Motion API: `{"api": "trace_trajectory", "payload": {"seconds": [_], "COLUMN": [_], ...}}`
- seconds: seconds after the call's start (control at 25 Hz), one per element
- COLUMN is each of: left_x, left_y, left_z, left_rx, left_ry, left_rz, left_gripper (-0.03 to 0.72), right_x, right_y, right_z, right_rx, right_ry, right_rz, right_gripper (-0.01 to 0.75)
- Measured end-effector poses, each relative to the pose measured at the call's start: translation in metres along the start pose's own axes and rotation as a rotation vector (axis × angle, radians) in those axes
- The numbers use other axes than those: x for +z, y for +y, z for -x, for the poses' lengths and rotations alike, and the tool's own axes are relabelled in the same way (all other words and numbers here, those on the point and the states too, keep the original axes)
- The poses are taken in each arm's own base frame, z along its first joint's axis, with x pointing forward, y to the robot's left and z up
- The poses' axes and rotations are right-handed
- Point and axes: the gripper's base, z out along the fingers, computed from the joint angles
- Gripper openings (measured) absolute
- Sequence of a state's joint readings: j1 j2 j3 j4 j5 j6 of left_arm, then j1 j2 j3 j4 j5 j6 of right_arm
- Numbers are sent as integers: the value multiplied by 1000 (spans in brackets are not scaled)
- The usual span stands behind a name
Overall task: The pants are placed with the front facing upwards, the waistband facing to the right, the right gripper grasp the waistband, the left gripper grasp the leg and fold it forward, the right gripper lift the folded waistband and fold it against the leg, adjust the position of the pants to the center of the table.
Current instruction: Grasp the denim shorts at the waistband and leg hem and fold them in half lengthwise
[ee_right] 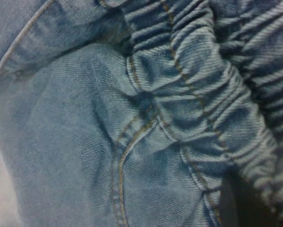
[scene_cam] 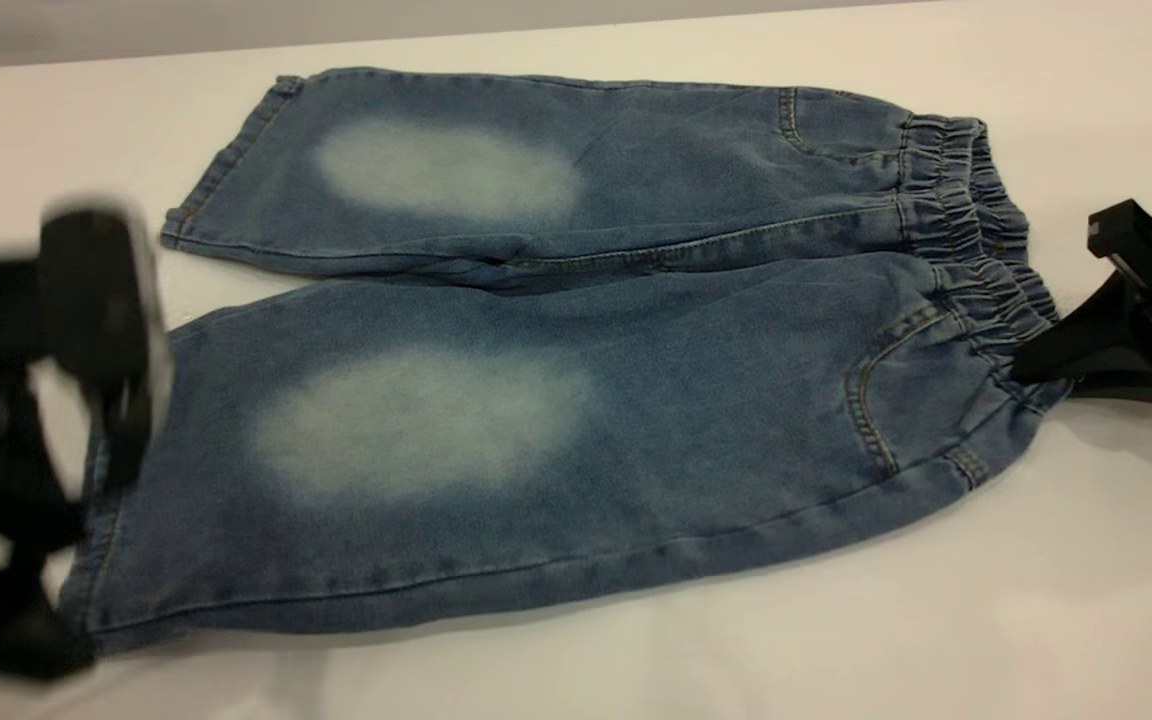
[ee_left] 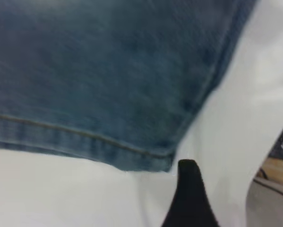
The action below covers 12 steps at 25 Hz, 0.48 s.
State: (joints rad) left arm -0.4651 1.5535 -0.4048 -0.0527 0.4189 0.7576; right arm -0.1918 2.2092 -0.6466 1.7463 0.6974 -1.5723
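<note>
Blurred left tool (scene_cam: 101, 330), grip unreadable, overlaps the leg (scene_cam: 356, 480) hem; right tool (scene_cam: 1046, 350) pinches the waistband (scene_cam: 976, 240).

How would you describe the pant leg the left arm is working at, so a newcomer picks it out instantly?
On the white table lie blue denim pants, waistband toward the right end effector. The leg meant is the one nearer the camera, its hem beside the left end effector. Unlike the far leg, it spreads wider and flatter.
</note>
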Motion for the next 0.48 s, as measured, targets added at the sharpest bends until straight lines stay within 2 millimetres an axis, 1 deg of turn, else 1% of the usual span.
{"api": "trace_trajectory", "payload": {"seconds": [0.08, 0.28, 0.48], "left_x": [6, 15, 30], "left_y": [-2, 4, 7], "left_z": [-3, 3, 4], "left_rx": [27, 58, 126], "left_ry": [-4, -57, -38], "left_rz": [7, 66, 73], "left_gripper": [466, 466, 466], "right_x": [0, 0, 0], "right_y": [0, 2, 3], "right_z": [0, -1, -1], "right_rx": [0, 0, 1], "right_ry": [1, 3, 3], "right_rz": [4, 19, 30], "right_gripper": [32, 32, 34]}}
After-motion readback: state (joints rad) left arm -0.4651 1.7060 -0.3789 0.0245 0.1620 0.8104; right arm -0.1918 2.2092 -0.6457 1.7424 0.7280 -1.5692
